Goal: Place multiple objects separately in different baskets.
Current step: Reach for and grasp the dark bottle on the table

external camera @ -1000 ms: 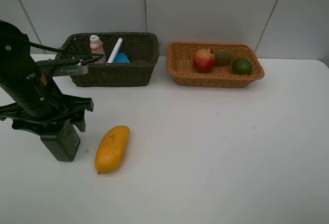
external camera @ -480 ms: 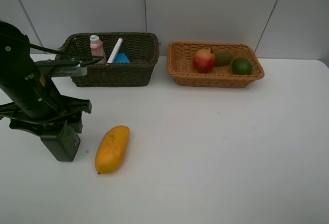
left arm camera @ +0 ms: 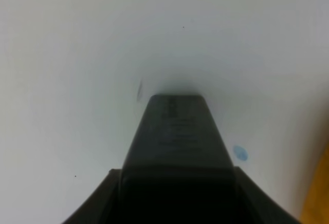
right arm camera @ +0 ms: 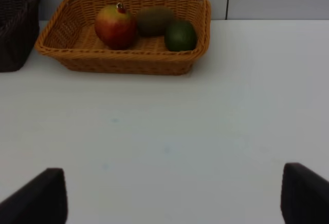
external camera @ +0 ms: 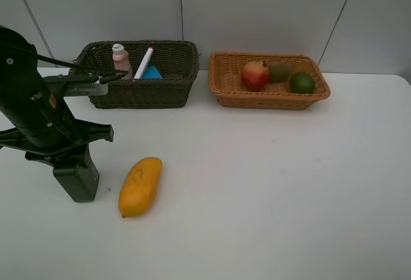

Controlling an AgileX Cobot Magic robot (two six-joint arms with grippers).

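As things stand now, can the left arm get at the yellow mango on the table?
Probably yes. The left gripper stands just beside the yellow-orange mango on the bare table, and nothing lies between them. It is not yet over the fruit, so it would need a short sideways move first.

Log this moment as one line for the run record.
left gripper: just above table beside yellow mango, clamping dark object | right gripper: open, empty | orange basket: three fruits | dark basket: bottle, marker

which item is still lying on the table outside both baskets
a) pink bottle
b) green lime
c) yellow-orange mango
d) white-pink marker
c: the yellow-orange mango lies on the bare white table beside the left gripper, while the lime, bottle and marker sit in baskets.
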